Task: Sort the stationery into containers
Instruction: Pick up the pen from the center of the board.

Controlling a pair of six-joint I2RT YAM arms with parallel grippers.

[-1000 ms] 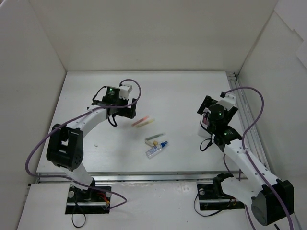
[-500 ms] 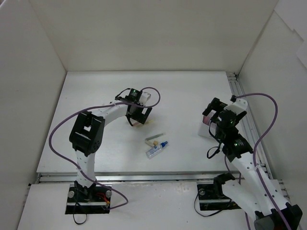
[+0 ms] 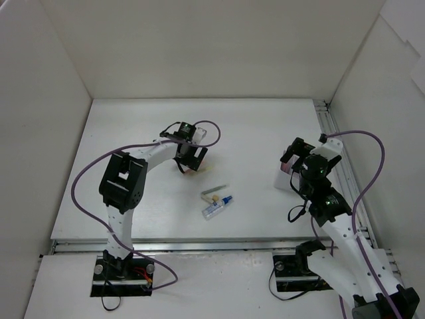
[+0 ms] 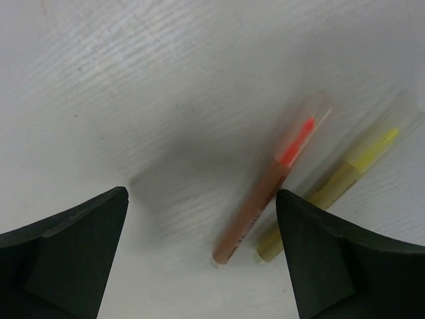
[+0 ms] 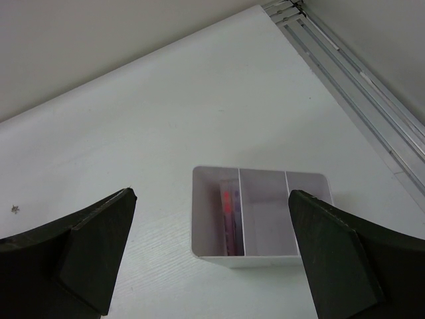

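My left gripper (image 4: 200,196) hangs open, low over the table, in the left wrist view. The near end of an orange-red pen (image 4: 262,199) lies between its fingers, untouched. A yellow-green pen (image 4: 345,178) lies beside it, partly behind the right finger. In the top view a grey pen (image 3: 214,190), a tiny beige piece (image 3: 214,198) and a white tube with a blue cap (image 3: 217,207) lie mid-table. My right gripper (image 5: 212,194) is open above the white three-part container (image 5: 262,171). A pink pen and a purple pen (image 5: 230,212) lie in its left compartment.
White enclosure walls stand on the left, back and right. A metal rail (image 5: 358,73) runs along the table's right edge, just beyond the container (image 3: 284,178). Purple cables loop off both arms.
The left arm swung right from the back left and came down over the two pens. The right arm shifted slightly, uncovering the container. Little moved in the last half second.
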